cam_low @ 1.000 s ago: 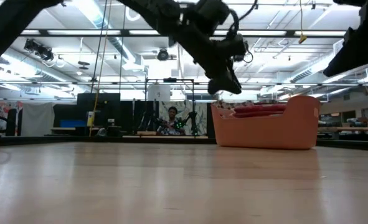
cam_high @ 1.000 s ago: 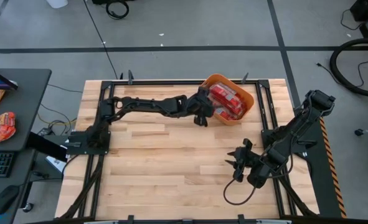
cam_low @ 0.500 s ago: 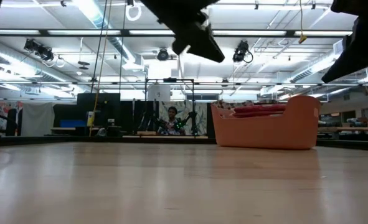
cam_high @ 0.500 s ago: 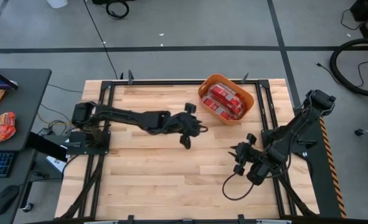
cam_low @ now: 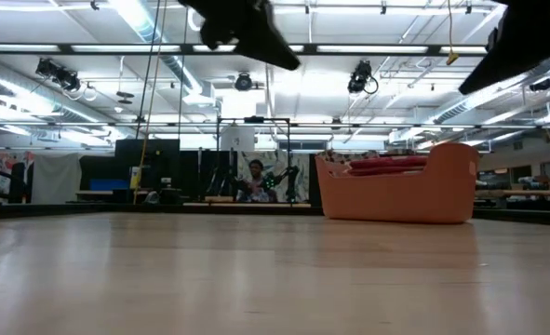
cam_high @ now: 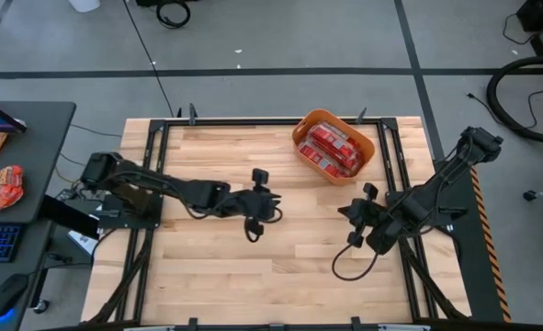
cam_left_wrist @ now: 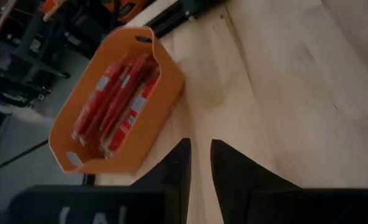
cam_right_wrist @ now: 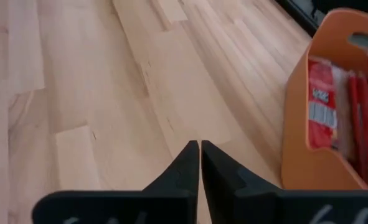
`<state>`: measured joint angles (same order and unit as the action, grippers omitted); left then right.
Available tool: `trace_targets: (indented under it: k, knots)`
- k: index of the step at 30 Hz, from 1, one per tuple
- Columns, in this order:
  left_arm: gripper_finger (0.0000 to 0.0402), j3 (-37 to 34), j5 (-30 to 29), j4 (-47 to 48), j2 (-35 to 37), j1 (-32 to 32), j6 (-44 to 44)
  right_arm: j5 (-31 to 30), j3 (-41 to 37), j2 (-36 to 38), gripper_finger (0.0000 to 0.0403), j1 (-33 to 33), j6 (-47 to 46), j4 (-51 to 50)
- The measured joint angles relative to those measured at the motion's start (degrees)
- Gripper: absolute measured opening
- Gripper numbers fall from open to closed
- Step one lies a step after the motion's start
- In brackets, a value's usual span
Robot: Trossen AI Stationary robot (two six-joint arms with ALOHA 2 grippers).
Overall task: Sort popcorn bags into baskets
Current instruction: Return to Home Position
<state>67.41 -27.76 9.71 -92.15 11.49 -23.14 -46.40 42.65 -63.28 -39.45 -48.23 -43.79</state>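
The orange basket (cam_high: 368, 147) stands at the table's far right and holds several red popcorn bags (cam_high: 331, 147) on edge. It also shows in the low view (cam_low: 395, 195) and in both wrist views (cam_left_wrist: 166, 81) (cam_right_wrist: 299, 130). My left gripper (cam_high: 273, 206) hovers over the table's middle, well left of and nearer than the basket. Its fingers (cam_left_wrist: 179, 163) stand a narrow gap apart with nothing between them. My right gripper (cam_high: 343, 211) hangs above the bare wood nearer than the basket, shut and holding nothing (cam_right_wrist: 200, 146).
A black cable loop (cam_high: 349, 272) hangs from the right arm. Black frame rails (cam_high: 253, 122) run along the table's edges. A side desk at the left holds an orange-red snack pouch (cam_high: 3, 187). A person (cam_low: 256, 177) sits far behind the table.
My left gripper has drawn back from beside the basket toward the table's left and near side, ending over the middle. My right gripper has gone a little toward the far edge and its fingers have come together. The basket and bags have stayed put.
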Motion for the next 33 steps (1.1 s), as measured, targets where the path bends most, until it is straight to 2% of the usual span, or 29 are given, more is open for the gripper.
trace_targets:
  k: [8,17,22,33]
  knots:
    - [0.0066,-8.66,-1.80,-2.82,9.67,2.62,6.73,-1.13,-0.59,7.77,0.0012,0.21,5.80,0.22]
    - [0.0066,-19.51,-8.77,-5.09,20.53,7.87,14.68,-3.31,-9.05,18.98,0.0012,0.76,6.87,5.07]
    - [0.0066,-25.59,-8.74,-9.50,27.16,9.63,18.16,-3.05,-12.70,25.95,0.0012,1.38,10.81,9.33]
    - [0.0066,-36.42,-8.65,-10.73,46.32,9.61,23.02,-3.33,-18.04,40.81,0.0012,1.34,19.80,13.84]
